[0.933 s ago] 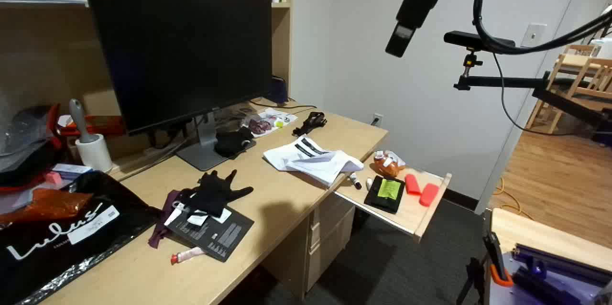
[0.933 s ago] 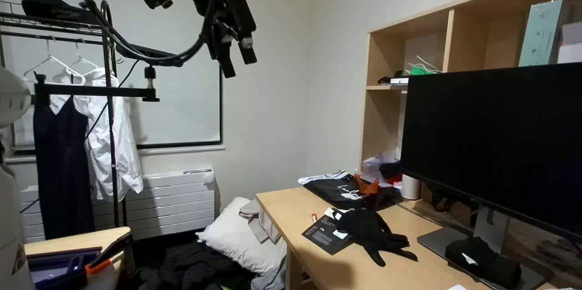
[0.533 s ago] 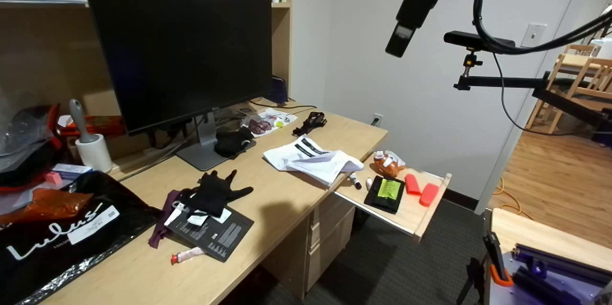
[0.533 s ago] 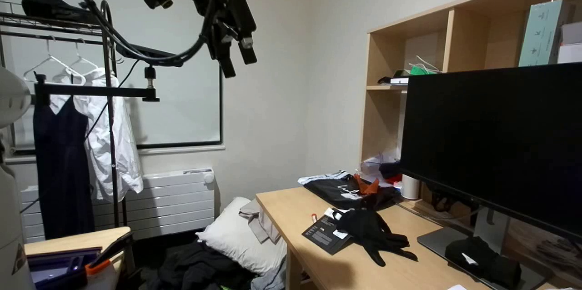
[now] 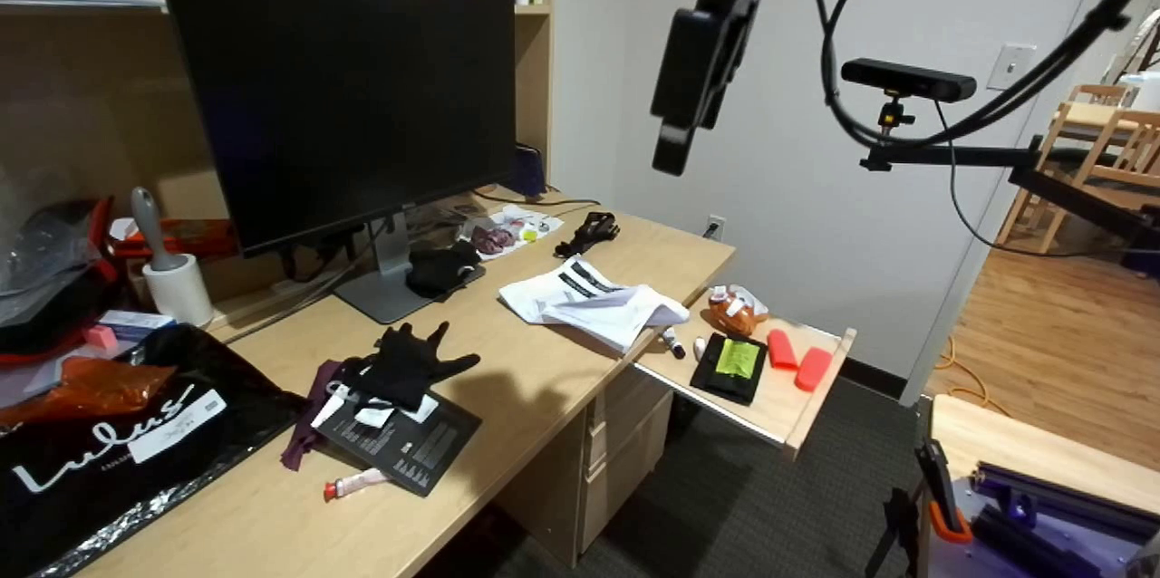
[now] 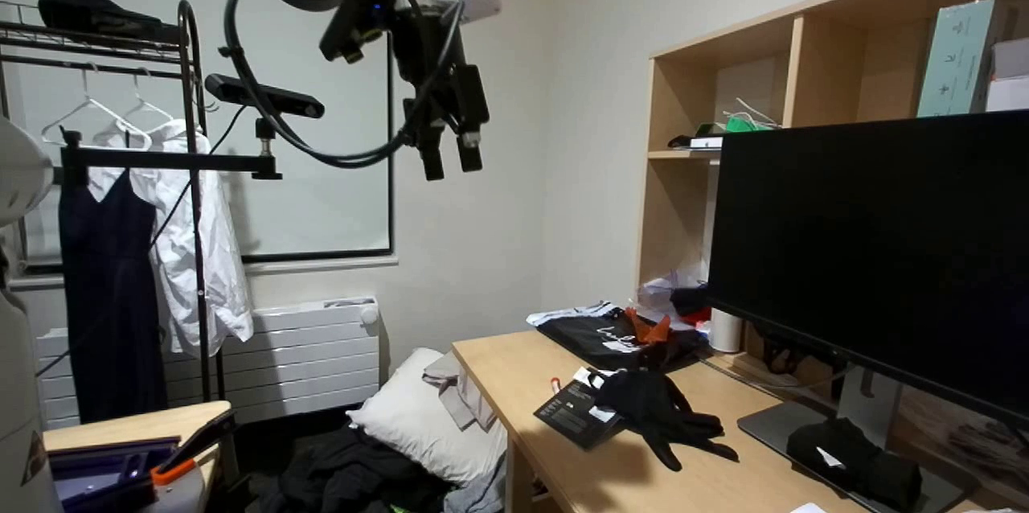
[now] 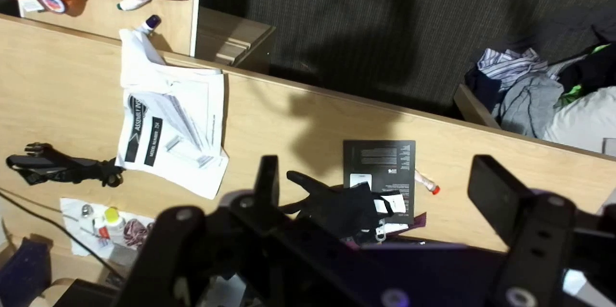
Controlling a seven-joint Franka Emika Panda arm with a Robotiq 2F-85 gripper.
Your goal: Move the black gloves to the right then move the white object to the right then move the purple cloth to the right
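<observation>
The black gloves (image 5: 403, 370) lie with fingers splayed on a dark printed card (image 5: 426, 442) on the desk; they show also in an exterior view (image 6: 643, 400) and the wrist view (image 7: 344, 208). The white object (image 5: 362, 480), a small pinkish-white tube with a red cap, sticks out from under the card; it shows in the wrist view (image 7: 423, 181). The purple cloth (image 5: 304, 433) lies partly under the gloves and card; a corner shows in the wrist view (image 7: 419, 221). My gripper (image 6: 452, 166) is open and empty, high above the desk, its fingers wide apart in the wrist view (image 7: 378, 184).
A black bag with white lettering (image 5: 118, 433) lies beside the cloth. A monitor (image 5: 353, 107) stands behind the gloves. White papers (image 5: 589, 302) lie further along the desk, near an open drawer (image 5: 770, 415) holding small items. A camera on a stand (image 6: 265, 95) is near the arm.
The arm and gripper have moved out over the desk and lower, to the left in an exterior view and to the right in an exterior view. The things on the desk have not moved.
</observation>
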